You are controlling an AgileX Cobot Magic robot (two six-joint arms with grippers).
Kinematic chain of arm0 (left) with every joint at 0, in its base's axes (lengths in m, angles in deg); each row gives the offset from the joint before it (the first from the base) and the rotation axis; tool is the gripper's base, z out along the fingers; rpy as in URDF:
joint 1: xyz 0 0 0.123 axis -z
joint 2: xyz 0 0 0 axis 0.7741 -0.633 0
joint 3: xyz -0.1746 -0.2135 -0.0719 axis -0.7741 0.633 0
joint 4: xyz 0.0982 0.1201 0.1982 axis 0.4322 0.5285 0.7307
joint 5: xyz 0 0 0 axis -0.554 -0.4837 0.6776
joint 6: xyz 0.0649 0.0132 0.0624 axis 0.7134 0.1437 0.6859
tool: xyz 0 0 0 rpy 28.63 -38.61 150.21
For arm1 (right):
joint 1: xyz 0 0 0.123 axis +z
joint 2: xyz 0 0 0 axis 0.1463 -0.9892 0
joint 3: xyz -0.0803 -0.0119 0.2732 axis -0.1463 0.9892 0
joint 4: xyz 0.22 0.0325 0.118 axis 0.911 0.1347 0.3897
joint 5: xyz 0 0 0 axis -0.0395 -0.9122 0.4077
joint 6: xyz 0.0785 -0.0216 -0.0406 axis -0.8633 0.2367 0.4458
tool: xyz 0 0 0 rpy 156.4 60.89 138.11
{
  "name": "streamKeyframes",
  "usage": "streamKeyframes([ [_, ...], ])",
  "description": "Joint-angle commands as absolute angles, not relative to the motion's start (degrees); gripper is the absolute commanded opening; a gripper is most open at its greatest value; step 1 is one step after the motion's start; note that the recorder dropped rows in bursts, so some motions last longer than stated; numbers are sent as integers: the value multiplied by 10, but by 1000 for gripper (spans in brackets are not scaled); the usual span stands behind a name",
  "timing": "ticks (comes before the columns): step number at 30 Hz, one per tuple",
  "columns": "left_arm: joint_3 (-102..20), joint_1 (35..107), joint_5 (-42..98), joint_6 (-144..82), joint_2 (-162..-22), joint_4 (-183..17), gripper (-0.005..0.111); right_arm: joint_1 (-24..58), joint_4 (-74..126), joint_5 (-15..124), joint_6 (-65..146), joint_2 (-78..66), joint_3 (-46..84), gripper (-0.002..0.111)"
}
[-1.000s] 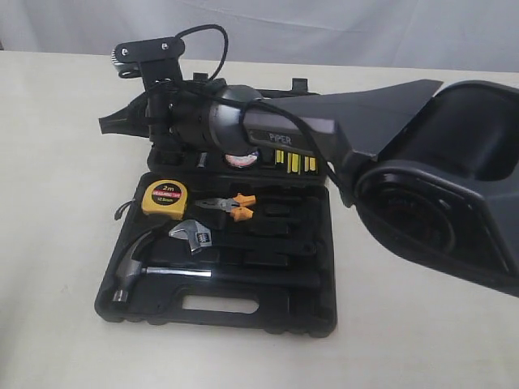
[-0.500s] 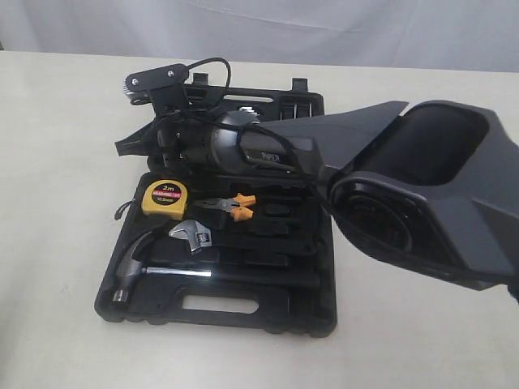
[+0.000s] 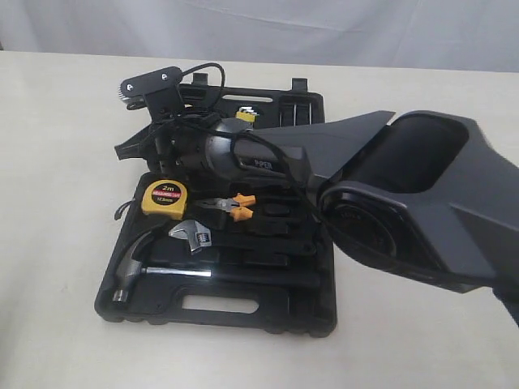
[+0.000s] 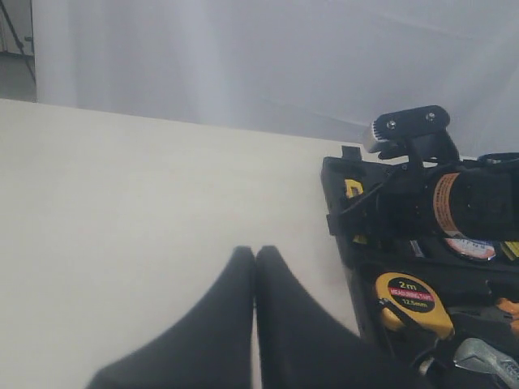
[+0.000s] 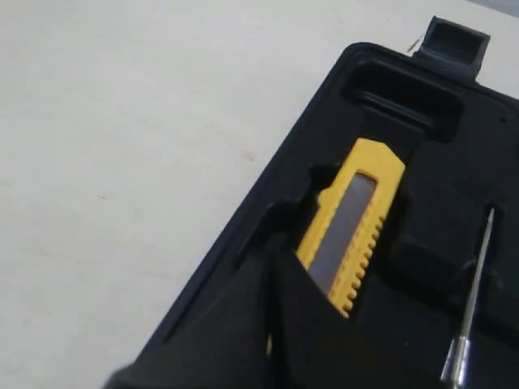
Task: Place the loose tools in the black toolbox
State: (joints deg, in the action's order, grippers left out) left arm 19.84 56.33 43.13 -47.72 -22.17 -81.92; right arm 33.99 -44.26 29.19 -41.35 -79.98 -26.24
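Observation:
The black toolbox (image 3: pixel 268 320) lies open. In its front half sit the yellow 2m tape measure (image 3: pixel 165 198) and the orange-handled pliers (image 3: pixel 232 207). The yellow utility knife (image 5: pixel 355 219) rests in a recess near the lid's corner. My right gripper (image 5: pixel 272 247) is shut, its tips over the knife's near end. In the exterior view this right gripper (image 3: pixel 123 150) reaches across to the lid's left edge. The black tape roll (image 4: pixel 469 247) shows partly under the right arm. My left gripper (image 4: pixel 255 256) is shut and empty, above bare table left of the box.
A steel hammer (image 3: pixel 134 267) and a wrench (image 3: pixel 192 235) lie in the front half. A screwdriver shaft (image 5: pixel 470 300) lies next to the knife. The right arm's bulky links (image 3: pixel 405 203) hang over the box's right side. A latch (image 5: pixel 458 40) juts from the lid's rim.
The right arm has come lower over the lid, and it now hides the tape roll in the exterior view. The tools in the front half have not moved.

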Motion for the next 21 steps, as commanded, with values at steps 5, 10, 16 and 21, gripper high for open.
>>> streamKeyframes([
  [5, 195, 567, 432, -477, -224, -818, 0, 347, -399, 254, -363, -804, -255, 0],
  [10, 195, 567, 432, -477, -224, -818, 0, 358, -400, 247, -351, -761, -255, 0],
  [16, 195, 567, 432, -477, -224, -818, 0, 381, -397, 203, -283, -699, -255, 0],
  [21, 195, 567, 432, -477, -224, -818, 0, 417, -387, 91, -130, -645, -255, 0],
])
